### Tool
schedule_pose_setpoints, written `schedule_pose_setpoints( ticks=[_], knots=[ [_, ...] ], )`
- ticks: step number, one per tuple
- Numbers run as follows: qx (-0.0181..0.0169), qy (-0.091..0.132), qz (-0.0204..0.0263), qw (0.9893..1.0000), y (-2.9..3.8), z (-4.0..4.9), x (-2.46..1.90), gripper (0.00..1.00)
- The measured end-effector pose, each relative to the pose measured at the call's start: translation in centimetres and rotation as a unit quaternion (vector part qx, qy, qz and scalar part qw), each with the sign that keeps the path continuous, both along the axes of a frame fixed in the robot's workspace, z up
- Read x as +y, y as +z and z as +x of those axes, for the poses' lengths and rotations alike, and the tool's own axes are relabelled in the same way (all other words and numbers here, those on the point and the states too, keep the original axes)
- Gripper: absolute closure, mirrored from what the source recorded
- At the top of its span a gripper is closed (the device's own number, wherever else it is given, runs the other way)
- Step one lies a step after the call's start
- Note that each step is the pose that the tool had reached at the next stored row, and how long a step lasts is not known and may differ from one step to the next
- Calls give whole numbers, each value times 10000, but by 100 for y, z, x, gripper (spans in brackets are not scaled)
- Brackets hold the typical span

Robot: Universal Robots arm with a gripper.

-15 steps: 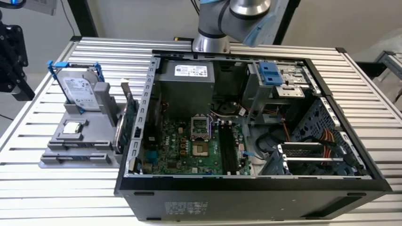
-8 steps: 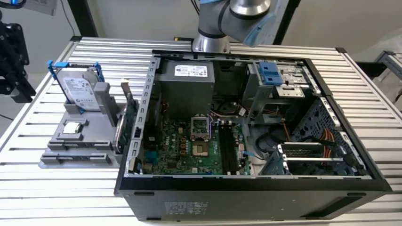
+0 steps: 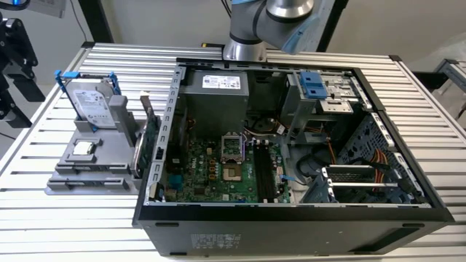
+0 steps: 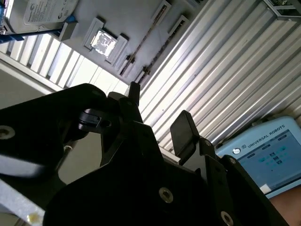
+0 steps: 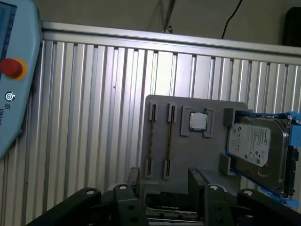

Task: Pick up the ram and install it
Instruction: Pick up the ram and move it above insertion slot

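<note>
Exterior view first: shows an open computer case (image 3: pixel 291 213) lying on a slatted metal table (image 3: pixel 131 60), motherboard (image 3: pixel 211 169) facing up, long black memory slots (image 3: pixel 263 172) apparently bare. Just beside the case, toward the exterior view's left, a grey parts holder (image 3: pixel 69 185) carrying a hard drive (image 3: pixel 93 106) in a blue frame and a processor chip (image 3: pixel 85 147). Between holder and case, a green card (image 3: pixel 150 139) with a metal bracket, standing on edge. Robot arm (image 3: pixel 269 16) rising behind the case's far wall. First wrist view next: looks down on the same holder, with the ram (image 5: pixel 151 139) seen edge-on, a thin strip held upright between end clips, a second like strip (image 5: pixel 169 136) just beside it, chip and drive further along. Gripper (image 5: pixel 164 183) spread wide, nothing between the fingers (image 5: pixel 134 181), hanging above the holder and apart from the ram. Second wrist view last: same parted, empty stance, the holder and its two thin strips well beyond the fingertips, a teach pendant (image 4: pixel 268 155) off to one side. Probably light and stiff to handle, yet fragile — a bare board, unforgiving of bending or a hard squeeze. Best gripped across the two flat faces near mid-length, squarely, well away from the contact edge seated in the holder. Little upper edge to bite on, so tilting or slipping a fair risk.
</note>
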State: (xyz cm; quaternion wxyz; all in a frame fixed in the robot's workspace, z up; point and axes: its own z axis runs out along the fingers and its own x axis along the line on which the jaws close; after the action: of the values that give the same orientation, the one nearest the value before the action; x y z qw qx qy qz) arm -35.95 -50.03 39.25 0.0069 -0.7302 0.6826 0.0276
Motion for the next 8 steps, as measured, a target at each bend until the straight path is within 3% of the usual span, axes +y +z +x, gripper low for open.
schedule_pose_setpoints(
  ticks=[8],
  knots=[
    [0, -144, 0, 9999, -22, 0, 10, 0]
  ],
)
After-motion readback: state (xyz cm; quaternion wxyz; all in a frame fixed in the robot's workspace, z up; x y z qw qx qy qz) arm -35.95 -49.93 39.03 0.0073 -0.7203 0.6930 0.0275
